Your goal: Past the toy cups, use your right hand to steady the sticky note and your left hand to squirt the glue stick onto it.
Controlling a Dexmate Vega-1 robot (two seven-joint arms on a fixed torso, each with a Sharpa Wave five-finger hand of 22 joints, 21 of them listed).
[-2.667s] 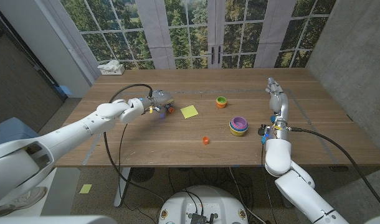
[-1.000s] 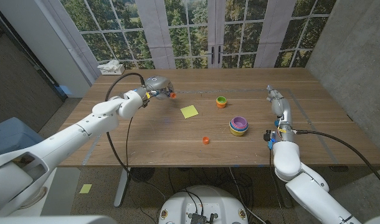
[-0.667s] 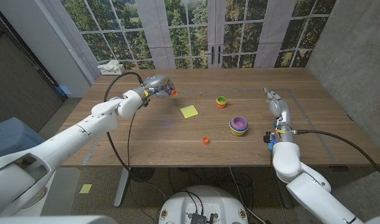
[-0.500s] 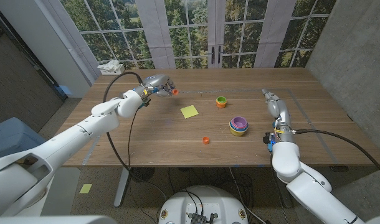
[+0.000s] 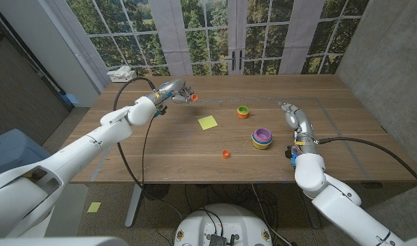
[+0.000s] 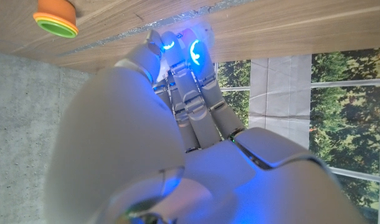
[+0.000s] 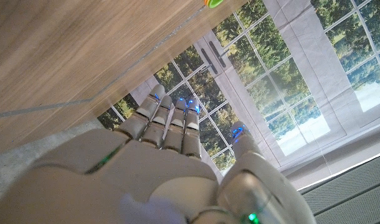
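— While the left hand [image 5: 176,91] holds the glue stick [image 5: 189,98] up over the far left part of the desk [image 5: 160,150], fingers closed round it with the orange end poking out toward the middle, what should it mind?

— Keep that grasp firm and carry the orange end across to the sticky note [image 5: 208,122], which lies flat on the wood near the middle of the desk, well apart from the hand. I'd bring it in from above, tip pointing down, so it meets the paper square rather than scraping an edge.

— And the right hand [image 5: 290,113]?

— It hangs over the right part of the desk, fingers apart and stretched out, holding nothing. It's just beyond the purple stacked cups [image 5: 262,137] and to the right of the small orange-and-green cup [image 5: 243,111], so the way to the note runs between those two or over them.

— So pass above them?

— I'd say so. Stay high enough to miss the cups, then lower the fingertips onto one corner of the note nearest the right side, pressing lightly. That leaves the rest of the paper free for the glue.

— Anything else close by?

— A small orange piece [image 5: 225,154] sits toward the near edge, out of the path. Pin the note first; a loose sheet would likely slide under the glue.
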